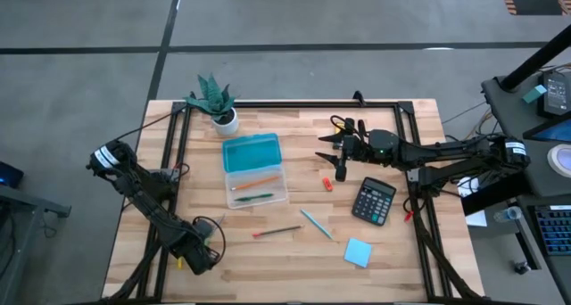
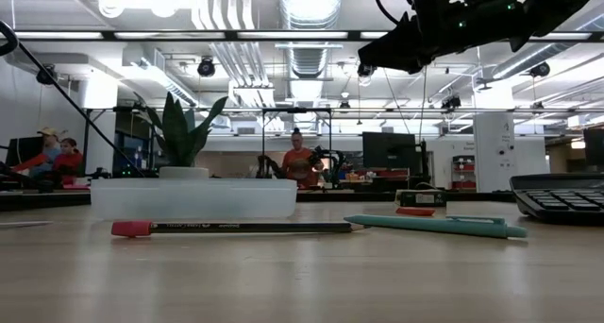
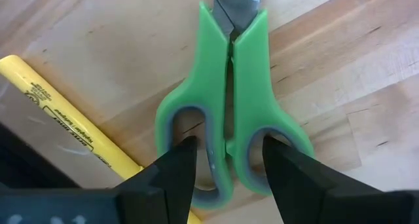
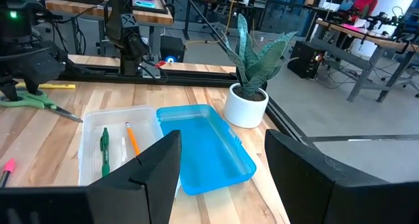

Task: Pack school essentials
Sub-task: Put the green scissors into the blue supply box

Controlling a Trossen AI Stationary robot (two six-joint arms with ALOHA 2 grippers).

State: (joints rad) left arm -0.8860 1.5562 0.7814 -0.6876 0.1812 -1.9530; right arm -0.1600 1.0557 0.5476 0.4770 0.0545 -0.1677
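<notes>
**School essentials scattered on the bench, left gripper straddling the scissors**

School essentials lie spread over the wooden bench [image 1: 294, 198]. A clear pencil case [image 1: 256, 185] with its blue lid [image 1: 252, 152] swung open sits near the middle, holding an orange pencil [image 1: 253, 181] and a green pen [image 1: 252, 198]. Just beyond the lid stands a potted plant [image 1: 215, 101]. On the near side of the case lie a dark pencil with a red tip [image 1: 277, 232] and a teal pen [image 1: 317, 224], with a blue sticky pad [image 1: 358, 251] off to the right. A calculator [image 1: 374, 201] rests near the right edge, and a small red piece [image 1: 327, 184] lies between it and the case

The left gripper [image 3: 226, 162] is down at the near-left corner, its fingers spread on either side of the handle of the green-handled scissors [image 3: 232, 106], which lie flat with a yellow highlighter [image 3: 72, 129] beside them. The right gripper [image 1: 332, 153] hangs above the bench, right of the case, fingers parted and holding nothing
</notes>
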